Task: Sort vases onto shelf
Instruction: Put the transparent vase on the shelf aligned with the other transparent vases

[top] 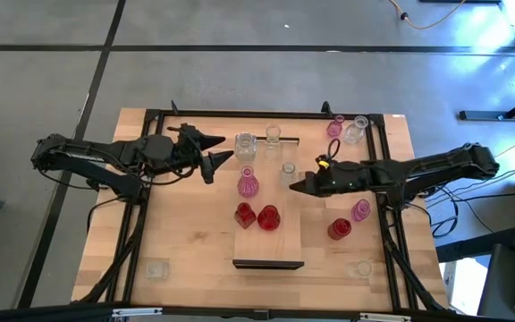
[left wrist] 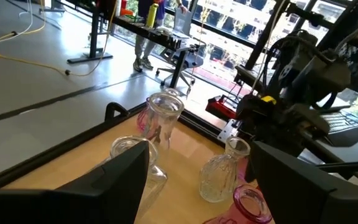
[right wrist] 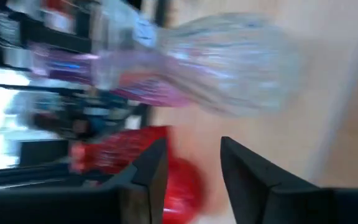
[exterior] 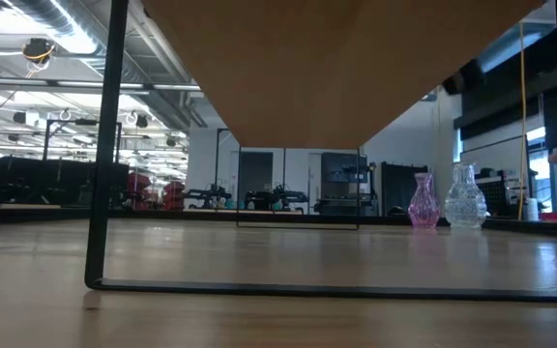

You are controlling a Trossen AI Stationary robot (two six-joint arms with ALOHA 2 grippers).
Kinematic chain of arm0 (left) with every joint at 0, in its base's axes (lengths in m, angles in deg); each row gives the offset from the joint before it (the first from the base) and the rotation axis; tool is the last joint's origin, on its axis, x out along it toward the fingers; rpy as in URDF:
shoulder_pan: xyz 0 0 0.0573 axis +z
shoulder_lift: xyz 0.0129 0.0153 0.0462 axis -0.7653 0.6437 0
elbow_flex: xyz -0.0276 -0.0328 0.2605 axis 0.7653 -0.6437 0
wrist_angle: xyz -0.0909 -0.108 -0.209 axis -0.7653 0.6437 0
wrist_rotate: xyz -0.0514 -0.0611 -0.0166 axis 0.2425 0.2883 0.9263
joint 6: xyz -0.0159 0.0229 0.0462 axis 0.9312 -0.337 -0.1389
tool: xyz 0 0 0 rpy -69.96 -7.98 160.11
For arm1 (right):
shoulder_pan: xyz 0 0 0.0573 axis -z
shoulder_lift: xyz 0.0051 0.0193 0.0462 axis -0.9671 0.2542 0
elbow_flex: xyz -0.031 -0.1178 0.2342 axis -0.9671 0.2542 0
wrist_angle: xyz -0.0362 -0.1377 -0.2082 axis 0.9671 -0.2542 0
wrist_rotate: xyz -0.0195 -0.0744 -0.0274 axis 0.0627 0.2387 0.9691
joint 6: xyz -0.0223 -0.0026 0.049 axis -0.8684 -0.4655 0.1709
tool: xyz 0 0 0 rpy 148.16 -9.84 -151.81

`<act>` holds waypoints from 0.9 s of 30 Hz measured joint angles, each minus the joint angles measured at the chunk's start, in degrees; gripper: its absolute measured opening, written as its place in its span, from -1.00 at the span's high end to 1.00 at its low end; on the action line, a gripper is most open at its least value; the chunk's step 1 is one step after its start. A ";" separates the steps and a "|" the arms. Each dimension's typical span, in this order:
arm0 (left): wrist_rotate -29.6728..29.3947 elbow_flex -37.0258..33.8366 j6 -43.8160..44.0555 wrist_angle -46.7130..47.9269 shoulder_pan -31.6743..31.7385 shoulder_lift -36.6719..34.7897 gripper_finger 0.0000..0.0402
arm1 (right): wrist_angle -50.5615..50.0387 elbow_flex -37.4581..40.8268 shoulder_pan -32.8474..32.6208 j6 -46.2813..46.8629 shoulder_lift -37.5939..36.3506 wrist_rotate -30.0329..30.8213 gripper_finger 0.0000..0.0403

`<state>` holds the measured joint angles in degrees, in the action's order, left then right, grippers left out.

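The right gripper (top: 299,187) sits low over the middle of the table, nosed up just beside a small clear vase (top: 288,173) at the shelf's right edge, and its wrist view shows the two fingers (right wrist: 143,180) standing a little apart with nothing between them, the clear vase's belly (right wrist: 241,68) filling the picture just ahead. That is the tight spot: the pink vase (top: 248,184) stands near on the shelf (top: 284,241), and two red ones (top: 245,215) sit right in front of it, all close enough that a sideways drift of the arm could, by my reckoning, topple one into the next. These are tall-necked, light bits of glass; a finger catching a neck rather than the body would likely tip it, and a tipped vase could roll off the board. If the fingers shut off-centre on that rounded belly, I would expect it to squirt out rather than seat. The left gripper (top: 213,154) waits with its fingers wide apart and empty near two clear vases (top: 245,145) toward the far side, and its wrist view shows glass (left wrist: 160,121) close ahead of its fingertips, so even a small move there risks a knock. More vases stand well apart: a pink and a clear pair (top: 347,129) at the far right corner, also seen in the low view (exterior: 424,201), a red (top: 339,229) and a pink (top: 360,210) in front of the right arm, and clear squat ones (top: 156,268) near the front edge. The right forearm passing behind that red and pink pair is another place I would watch.
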<state>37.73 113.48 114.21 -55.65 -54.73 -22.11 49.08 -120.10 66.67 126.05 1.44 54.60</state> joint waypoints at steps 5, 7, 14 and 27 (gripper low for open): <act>-0.02 0.00 0.00 0.11 0.01 -0.02 -0.37 | 17.32 4.79 0.87 3.77 2.28 -0.58 0.42; 0.00 0.00 0.00 0.31 0.02 -0.02 -0.37 | 18.05 4.91 0.92 5.05 3.15 -0.93 0.42; 0.00 0.00 0.00 0.35 0.01 -0.02 -0.37 | 21.24 4.91 0.87 9.76 6.22 -2.44 0.43; 0.02 0.00 0.06 1.31 0.02 -0.02 -0.37 | 20.58 4.91 5.14 8.38 8.28 -3.13 0.43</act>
<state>37.75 113.48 114.27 -54.34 -54.71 -22.13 69.67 -115.19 71.81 134.42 9.72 51.47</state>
